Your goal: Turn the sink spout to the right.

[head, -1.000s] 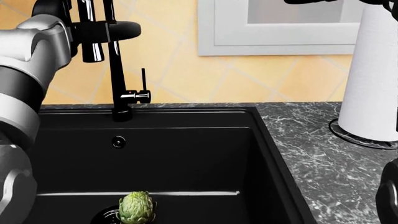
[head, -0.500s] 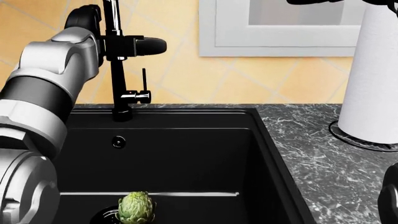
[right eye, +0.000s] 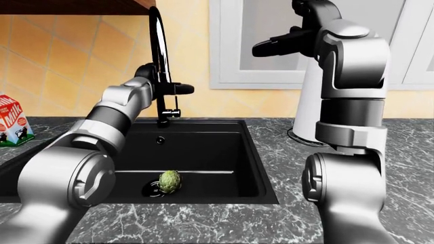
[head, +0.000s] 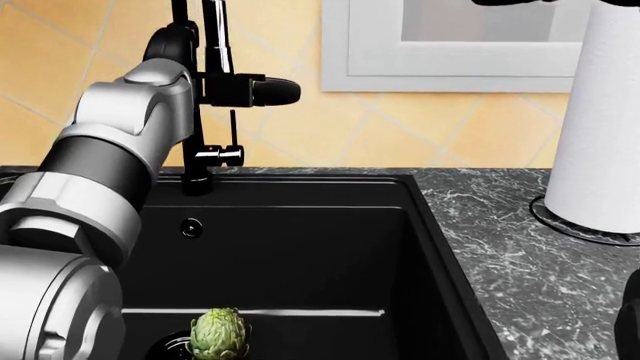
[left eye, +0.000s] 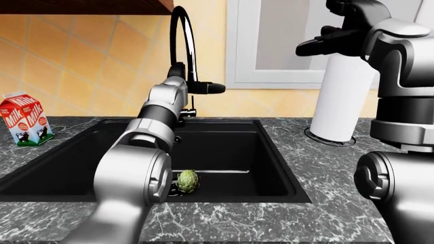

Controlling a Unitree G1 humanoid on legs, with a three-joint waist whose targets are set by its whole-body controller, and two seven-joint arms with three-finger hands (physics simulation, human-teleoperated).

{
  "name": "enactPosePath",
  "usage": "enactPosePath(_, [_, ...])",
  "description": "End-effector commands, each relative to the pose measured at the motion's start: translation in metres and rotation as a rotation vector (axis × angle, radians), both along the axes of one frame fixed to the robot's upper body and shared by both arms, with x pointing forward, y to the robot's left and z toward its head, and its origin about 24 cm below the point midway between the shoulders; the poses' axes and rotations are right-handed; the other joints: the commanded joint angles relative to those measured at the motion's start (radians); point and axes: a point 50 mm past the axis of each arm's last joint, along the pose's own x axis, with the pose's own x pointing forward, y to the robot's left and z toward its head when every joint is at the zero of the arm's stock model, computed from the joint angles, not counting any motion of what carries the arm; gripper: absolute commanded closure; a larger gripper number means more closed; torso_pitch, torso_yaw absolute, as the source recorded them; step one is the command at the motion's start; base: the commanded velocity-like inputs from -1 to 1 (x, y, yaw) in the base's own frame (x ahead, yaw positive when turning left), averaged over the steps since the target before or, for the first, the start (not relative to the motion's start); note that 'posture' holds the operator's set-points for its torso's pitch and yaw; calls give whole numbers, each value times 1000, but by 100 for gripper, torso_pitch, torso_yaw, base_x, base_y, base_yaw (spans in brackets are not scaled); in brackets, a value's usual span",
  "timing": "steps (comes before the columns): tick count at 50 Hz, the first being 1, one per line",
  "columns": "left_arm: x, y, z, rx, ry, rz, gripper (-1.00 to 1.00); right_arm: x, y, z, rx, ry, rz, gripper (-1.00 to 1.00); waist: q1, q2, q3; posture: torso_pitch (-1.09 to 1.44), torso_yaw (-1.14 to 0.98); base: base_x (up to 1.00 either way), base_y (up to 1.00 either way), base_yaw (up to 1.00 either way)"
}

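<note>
Left hand point(head: 215, 86) grips spout point(left eye: 181, 38) above sink point(left eye: 281, 157); right hand point(right eye: 288, 43) raised, fingers open, beside paper towel roll point(left eye: 342, 99); artichoke point(left eye: 187, 181) by drain

We see a glossy black spout point(left eye: 181, 35) arching over a matte black sink point(left eye: 224, 147), with a pale green artichoke point(left eye: 187, 181) down in the basin. Around the sink, the counter point(left eye: 325, 168) is dark grey marble with white veins. Above the sink the wall tiles point(left eye: 81, 56) are warm orange-yellow with lighter grout lines. Left of the sink sits a red and white milk carton point(left eye: 25, 119) with a black cow print. Right of it, a white paper towel roll point(left eye: 342, 96). The arms are silver-grey with black bands, and both the left hand point(head: 245, 90) and right hand point(right eye: 288, 43) are black.
</note>
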Motion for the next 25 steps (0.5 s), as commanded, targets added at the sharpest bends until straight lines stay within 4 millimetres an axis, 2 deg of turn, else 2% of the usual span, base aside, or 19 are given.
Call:
enactPosePath(1, [3, -4, 32, -4, -119, -10, -100, -6, 1, 20, -11, -79, 3, -100, 0, -3, -5, -68, 0, 0, 0, 0])
enactPosePath(11, [2, -16, 36, 2, -122, -33, -100, -4, 1, 14, -5, -77, 6, -100, -1, -6, -5, -68, 0, 0, 0, 0])
enactPosePath(20, [0, -32, 45, -2, -132, -64, -100, -6, 2, 19, -5, -82, 8, -100, 0, -8, -4, -68, 0, 0, 0, 0])
enactPosePath(25, [-1, -39, 42, 1, -126, -74, -100, -7, 2, 18, -5, -81, 8, -100, 0, -10, -4, -68, 0, 0, 0, 0])
